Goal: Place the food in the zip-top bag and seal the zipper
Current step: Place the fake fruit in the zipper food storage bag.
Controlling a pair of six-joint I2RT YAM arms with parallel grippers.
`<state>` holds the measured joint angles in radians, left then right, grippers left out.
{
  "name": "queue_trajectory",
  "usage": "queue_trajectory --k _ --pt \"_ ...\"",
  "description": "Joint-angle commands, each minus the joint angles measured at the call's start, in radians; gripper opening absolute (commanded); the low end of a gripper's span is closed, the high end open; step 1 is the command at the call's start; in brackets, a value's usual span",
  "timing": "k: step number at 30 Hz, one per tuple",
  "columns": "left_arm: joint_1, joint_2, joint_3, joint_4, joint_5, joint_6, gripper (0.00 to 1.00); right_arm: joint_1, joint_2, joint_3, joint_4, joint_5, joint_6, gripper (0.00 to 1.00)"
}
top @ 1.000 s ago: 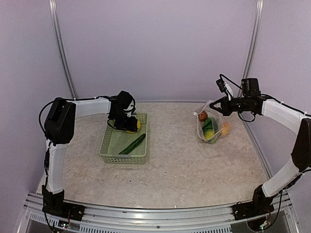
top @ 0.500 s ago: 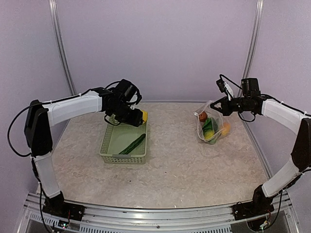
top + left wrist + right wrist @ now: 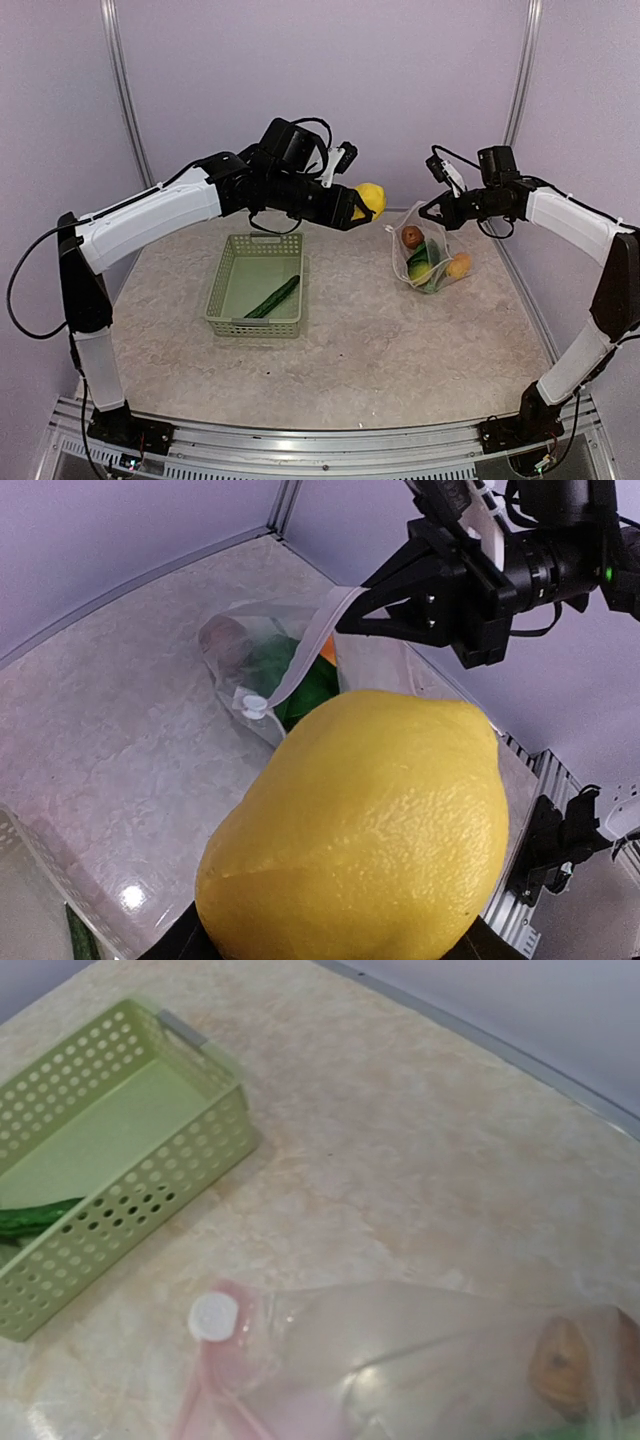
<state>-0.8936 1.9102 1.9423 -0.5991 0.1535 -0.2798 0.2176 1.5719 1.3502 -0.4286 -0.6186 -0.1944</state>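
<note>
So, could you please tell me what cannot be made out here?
Left tool: left wrist view, the lemon hides it.
Right tool: absent from the right wrist view.
Food in the zip-top bag: right wrist view, partly out of frame.
Cucumber: right wrist view, cut by the edge and the basket wall.

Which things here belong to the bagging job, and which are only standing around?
For the job: lemon in the left tool; cucumber; zip-top bag, held at its zipper by the right tool; food already inside it.
Only standing by: green basket holding the cucumber; table.
</note>
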Motion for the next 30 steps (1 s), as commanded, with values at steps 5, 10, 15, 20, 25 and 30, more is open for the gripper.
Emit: queue_trajectory --k 5,10,15,20,25,30 --pt "-0.012 0.074 0.01 0.11 0.194 -0.118 0.31 0.058 0.034 0.079 -0.05 -0.007 0.02 0.0" --pt "-0.021 0.13 0.034 0.146 0.251 -0.156 0.31 0.066 0.056 0.126 -0.059 -0.042 0.063 0.0" --pt "-0.021 0.219 0.112 0.144 0.279 -0.199 0.3 0.08 0.075 0.171 -0.083 -0.054 0.08 0.0" --pt "-0.015 0.315 0.187 0.127 0.253 -0.253 0.29 0.097 0.072 0.182 -0.085 -0.054 0.09 0.0" --pt "0.002 0.364 0.207 0.131 0.212 -0.363 0.27 0.111 0.046 0.16 -0.081 -0.056 0.092 0.0" --pt "0.033 0.428 0.26 0.132 0.175 -0.455 0.27 0.117 0.023 0.136 -0.069 -0.082 0.098 0.0"
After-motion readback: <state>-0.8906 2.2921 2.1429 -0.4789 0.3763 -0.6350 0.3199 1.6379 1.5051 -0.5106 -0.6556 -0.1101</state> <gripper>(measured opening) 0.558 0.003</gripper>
